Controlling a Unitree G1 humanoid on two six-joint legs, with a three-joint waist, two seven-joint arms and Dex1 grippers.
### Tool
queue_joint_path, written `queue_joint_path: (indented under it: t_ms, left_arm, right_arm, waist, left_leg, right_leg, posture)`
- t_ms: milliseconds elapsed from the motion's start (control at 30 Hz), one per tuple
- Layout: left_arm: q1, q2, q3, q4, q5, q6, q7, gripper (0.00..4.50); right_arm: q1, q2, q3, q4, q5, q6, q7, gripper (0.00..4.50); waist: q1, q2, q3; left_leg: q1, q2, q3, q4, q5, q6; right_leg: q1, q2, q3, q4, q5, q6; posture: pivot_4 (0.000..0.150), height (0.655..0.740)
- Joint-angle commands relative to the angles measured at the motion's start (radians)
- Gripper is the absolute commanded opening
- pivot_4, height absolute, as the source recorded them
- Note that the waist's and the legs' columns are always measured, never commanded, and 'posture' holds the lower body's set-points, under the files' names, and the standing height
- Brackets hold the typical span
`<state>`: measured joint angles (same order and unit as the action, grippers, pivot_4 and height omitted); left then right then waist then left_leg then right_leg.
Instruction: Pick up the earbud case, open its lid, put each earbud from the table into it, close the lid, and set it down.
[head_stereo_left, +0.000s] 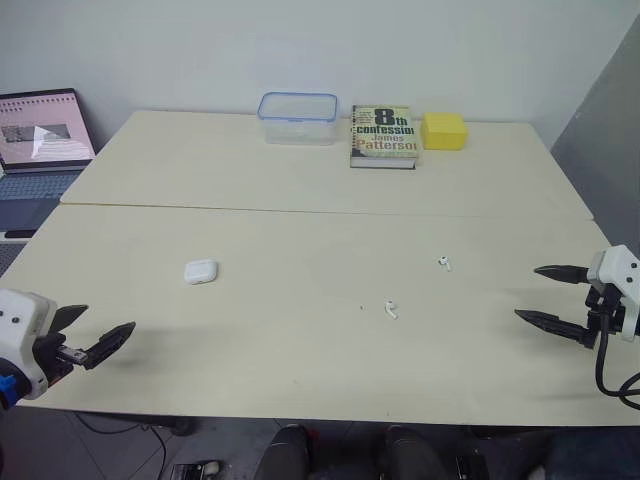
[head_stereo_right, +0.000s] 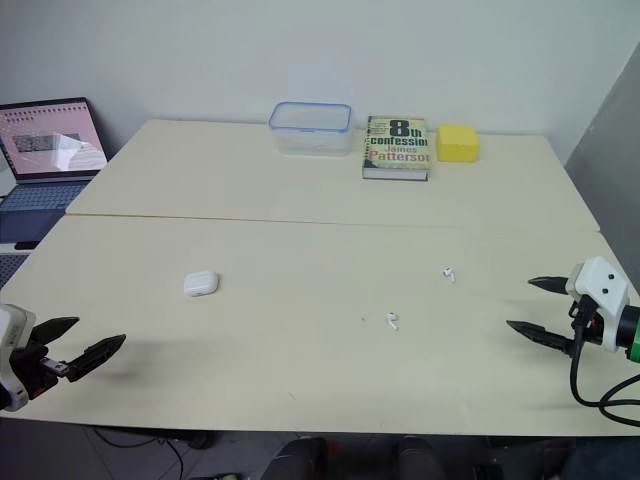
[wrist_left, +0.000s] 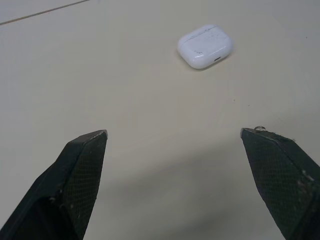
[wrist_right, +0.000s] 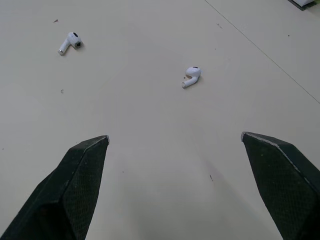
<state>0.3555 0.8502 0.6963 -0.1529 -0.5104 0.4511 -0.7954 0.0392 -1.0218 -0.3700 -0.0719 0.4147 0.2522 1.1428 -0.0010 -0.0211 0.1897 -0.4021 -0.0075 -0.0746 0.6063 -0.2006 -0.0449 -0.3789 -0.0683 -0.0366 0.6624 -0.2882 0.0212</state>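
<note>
Item 1, earbud case (head_stereo_left: 201, 271) — white, lid shut, lying flat on the table (head_stereo_left: 300, 380). It sits ahead of the left gripper (head_stereo_left: 105, 322) and a little toward the robot's midline, near but not touching. In the left wrist view it lies beyond the gap between the fingers, so that arm appears lined up to approach it.

Item 2, near earbud (wrist_right: 191, 76) — loose on the table, ahead of the right gripper (head_stereo_left: 530, 292) and roughly on its line.

Item 3, far earbud (head_stereo_left: 391, 310) — beyond the first from the right gripper, offset to one side and apart from its partner. Both earbuds lie on the right gripper's side, well apart from the case. This probably splits the work: left arm for the case, right arm for the earbuds.

Item 4, left gripper: fingers spread wide, nothing between them, low over the table.

Item 5, right gripper: likewise spread wide and empty, hovering at the table's edge.

Status: no task step is done yet. Picking up the case appears to be the step in hand.

Item 6, not part of the task, along the table's far edge and well beyond both grippers: clear container (head_stereo_left: 297, 118), book (head_stereo_left: 383, 135), yellow block (head_stereo_left: 444, 130). A laptop (head_stereo_left: 40, 140) sits beyond the left gripper, off the table.
</note>
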Motion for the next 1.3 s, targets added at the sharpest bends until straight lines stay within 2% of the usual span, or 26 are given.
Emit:
queue_joint_path:
  t_ms: [33, 333, 833, 1033, 1167, 1300]
  left_arm:
    - [-0.005, -0.008, 0.049, -0.026, -0.011, -0.017, -0.004, 4.50]
    - [-0.042, -0.017, 0.064, -0.021, -0.056, -0.041, -0.081, 4.50]
    - [-0.053, -0.027, 0.064, -0.028, -0.088, 0.005, -0.078, 4.50]
    - [-0.047, -0.139, 0.033, -0.171, -0.130, 0.085, 0.073, 4.50]
    - [-0.098, -0.303, -0.065, -0.270, -0.115, 0.129, 0.290, 4.50]
    - [-0.169, -0.421, -0.151, -0.263, -0.067, 0.157, 0.446, 4.50]
  right_arm:
    - [-0.025, -0.011, -0.002, 0.009, -0.006, -0.015, 0.010, 4.46]
    - [-0.062, 0.016, 0.022, 0.039, -0.012, -0.044, 0.014, 4.46]
    - [-0.081, 0.019, 0.034, 0.045, -0.019, -0.047, 0.016, 4.46]
    - [-0.135, 0.039, 0.067, -0.022, 0.011, -0.009, 0.001, 4.46]
    - [-0.257, 0.060, 0.142, -0.161, 0.085, 0.094, -0.012, 4.46]
    - [-0.385, 0.088, 0.214, -0.230, 0.130, 0.193, -0.033, 4.46]
  waist:
    - [0.000, 0.000, 0.000]
    - [0.000, 0.000, 0.000]
    - [0.000, 0.000, 0.000]
    - [-0.001, 0.000, 0.000]
    - [-0.001, 0.005, -0.001]
    - [0.002, -0.001, -0.001]
  left_leg:
    - [0.000, 0.000, 0.000, 0.000, 0.000, 0.000]
    - [0.000, 0.000, 0.000, 0.000, 0.000, 0.000]
    - [0.000, 0.001, 0.001, 0.000, 0.000, 0.000]
    - [0.001, 0.001, 0.001, 0.001, 0.000, 0.000]
    - [0.001, 0.001, -0.001, 0.001, 0.000, 0.000]
    - [0.002, 0.002, -0.003, 0.004, 0.000, 0.000]
  right_leg:
    - [0.000, 0.000, 0.000, 0.000, 0.000, 0.000]
    - [0.000, 0.000, 0.000, 0.000, 0.000, 0.001]
    - [0.000, 0.002, 0.000, 0.000, 0.001, 0.002]
    - [0.000, 0.002, 0.001, 0.000, 0.003, 0.004]
    - [0.001, 0.005, 0.002, 0.001, 0.004, 0.005]
    - [0.004, 0.009, 0.002, 0.001, 0.006, 0.008]
  posture:
    - [0.150, 0.7400]
    - [0.150, 0.7400]
    - [0.150, 0.7400]
    - [0.150, 0.7400]
    - [0.150, 0.7400]
    - [0.150, 0.7400]
